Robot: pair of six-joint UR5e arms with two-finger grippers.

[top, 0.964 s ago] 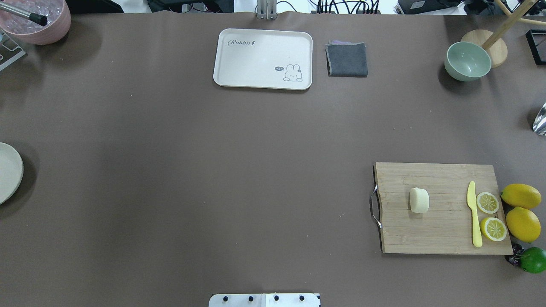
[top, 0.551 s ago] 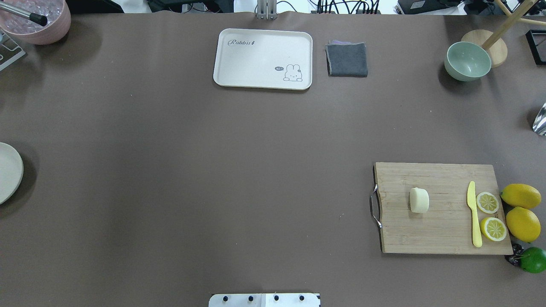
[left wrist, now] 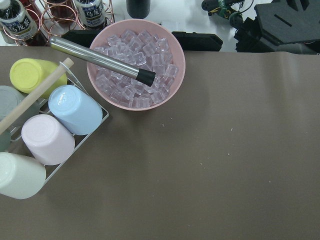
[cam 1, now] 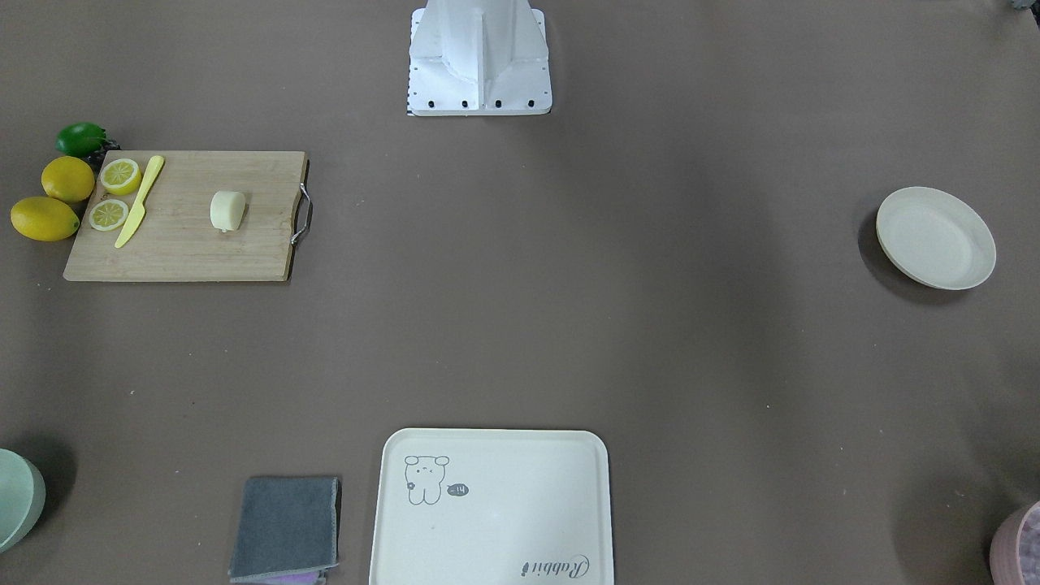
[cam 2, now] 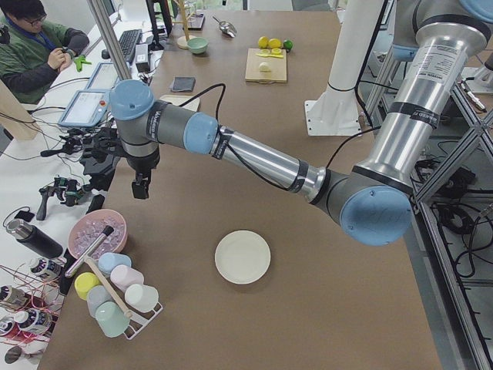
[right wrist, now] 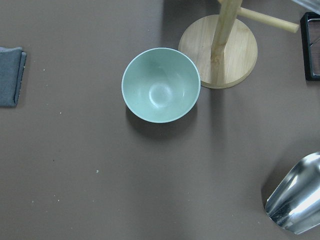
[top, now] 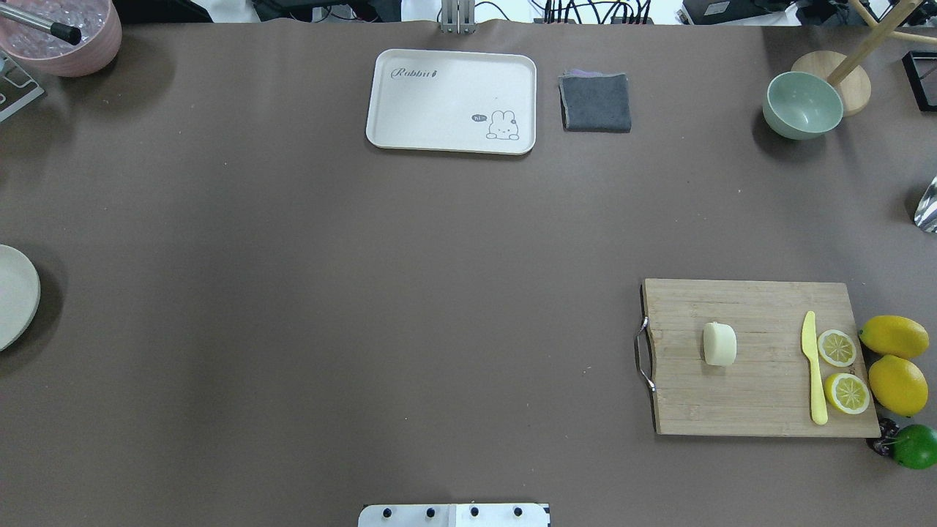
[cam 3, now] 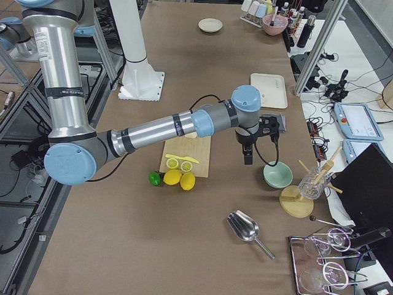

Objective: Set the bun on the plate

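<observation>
Nothing of the task has begun: the bun sits untouched on the wooden cutting board at the robot's right side of the desk. It lies between the board's metal handle and the yellow plastic knife, and nothing touches it. The plate lies bare at the robot's far left edge of the desk, well apart from the board. Neither arm is near either one. The left gripper hangs over the far left corner, and its wrist camera looks down on the pink bowl of ice cubes. The right gripper hangs over the far right corner, above the pale green bowl. You see each gripper only from the side cameras, so you cannot tell whether the fingers are spread or pressed together. The step in hand is the approach. Your next move is probably to bring the right arm, the nearer one, back over the board with the fingers spread wide enough for the bun, then come down on it from above. The bun lies on its curved side, with one flat end facing the board's handle, so the axis through its ends runs across the desk, left to right. It is a stubby piece and looks slightly longer from the near side to the far side. Closing on the two flat ends should give you a surer hold than closing on the rounded flanks. Plan for a long carry across the desk to the plate.
</observation>
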